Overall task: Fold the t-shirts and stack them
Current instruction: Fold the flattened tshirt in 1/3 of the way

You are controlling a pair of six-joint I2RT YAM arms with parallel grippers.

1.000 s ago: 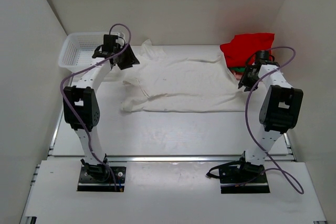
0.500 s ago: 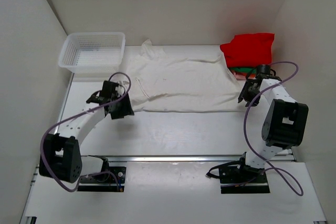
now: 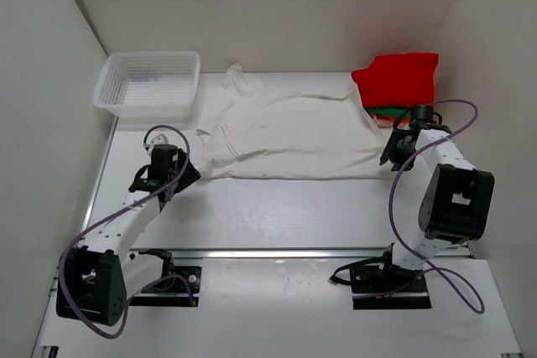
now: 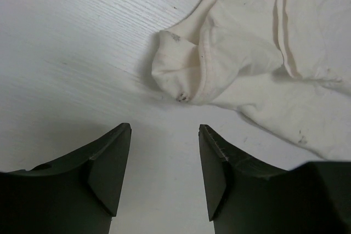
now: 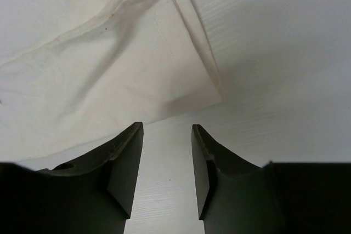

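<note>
— White table [image 3: 277,207]. What's changed on your side?
— Your left gripper [image 4: 164,130] has swung from beside the basket [image 3: 147,108] down to the cream t-shirt [image 3: 285,127]'s near-left sleeve. Jaws apart, empty, just short of the cloth.
— Right side?
— Your right gripper [image 5: 167,127] has barely moved. It's parted, holding nothing, at the near-right hem corner. Red t-shirt [image 3: 398,77] tops the far-right stack.

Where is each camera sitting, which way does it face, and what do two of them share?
Top external: above and behind the bases, looking down on the table; left arm and right arm show whole.
Left wrist: low over the table, facing the cream t-shirt sleeve; open left pincer shows.
Right wrist: low, facing a hemmed corner of that shirt; open right pincer shows.
Shared: both wrist views show the cream t-shirt.
</note>
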